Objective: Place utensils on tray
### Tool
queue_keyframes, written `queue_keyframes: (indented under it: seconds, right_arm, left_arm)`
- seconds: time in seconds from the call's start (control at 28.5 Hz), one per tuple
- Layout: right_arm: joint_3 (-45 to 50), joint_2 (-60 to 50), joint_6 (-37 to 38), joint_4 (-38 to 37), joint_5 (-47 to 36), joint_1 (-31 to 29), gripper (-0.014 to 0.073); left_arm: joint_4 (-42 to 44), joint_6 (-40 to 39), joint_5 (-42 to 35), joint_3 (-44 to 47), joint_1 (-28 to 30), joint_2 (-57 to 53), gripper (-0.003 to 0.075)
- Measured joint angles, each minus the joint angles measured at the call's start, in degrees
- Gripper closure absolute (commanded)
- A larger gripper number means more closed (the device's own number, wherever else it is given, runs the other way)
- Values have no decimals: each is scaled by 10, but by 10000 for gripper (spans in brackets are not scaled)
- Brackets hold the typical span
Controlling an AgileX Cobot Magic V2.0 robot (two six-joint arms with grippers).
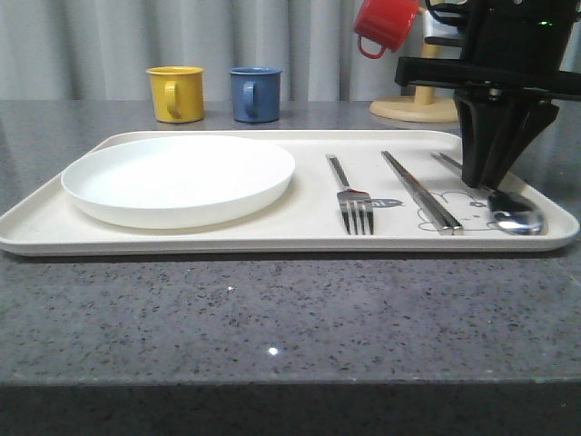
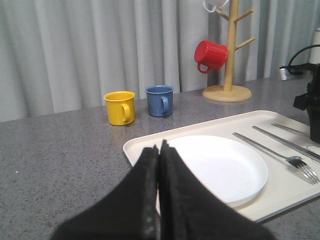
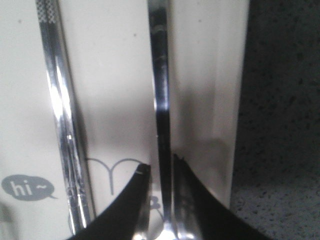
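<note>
Front view, near to far: grey speckled counter, then the cream tray lying across it. On the tray's 9 o'clock half sits the round white plate. All three utensils lie flat on the 3 o'clock half, roughly parallel, business ends toward 6 o'clock: fork nearest the plate, chopsticks beside it over the rabbit drawing, spoon closest to the tray's 3 o'clock rim, bowl at the near corner. Right gripper stands down over the spoon handle; in the right wrist view the fingers sit one on each side of the handle, slightly apart. Can't tell whether they're actually pinching it or just straddling it. Same view shows the chopsticks next to a "hi" bubble. Left gripper hangs off the tray's 9 o'clock side, fingers pressed together on nothing. Past the tray at 12 o'clock: yellow mug, blue mug. Toward 1 o'clock, wooden mug tree with a red mug hung on it.
</note>
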Motion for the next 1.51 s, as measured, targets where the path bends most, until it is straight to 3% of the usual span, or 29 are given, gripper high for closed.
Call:
queue_keyframes:
  seconds: [0.11,0.39,0.74,0.88,1.09,1.51]
  right_arm:
    - [0,1,1,0,0,0,250]
    - [-6,-27,-9,0,0,0,267]
    - [-45,-185,-64,-33,7,0,551]
    - [-27,-252,-95,-61,1,0,616]
    - [89,-368,-131,-72,-79,0,624]
    - [467,-691,-150,-79,-328,0,624]
  left_arm:
    - [0,0,0,0,0,0,738]
    - [0,0,0,0,0,0,738]
    - [0,0,0,0,0,0,738]
    - [0,0,0,0,0,0,738]
    - [0,0,0,0,0,0,738]
    - [0,0,0,0,0,0,738]
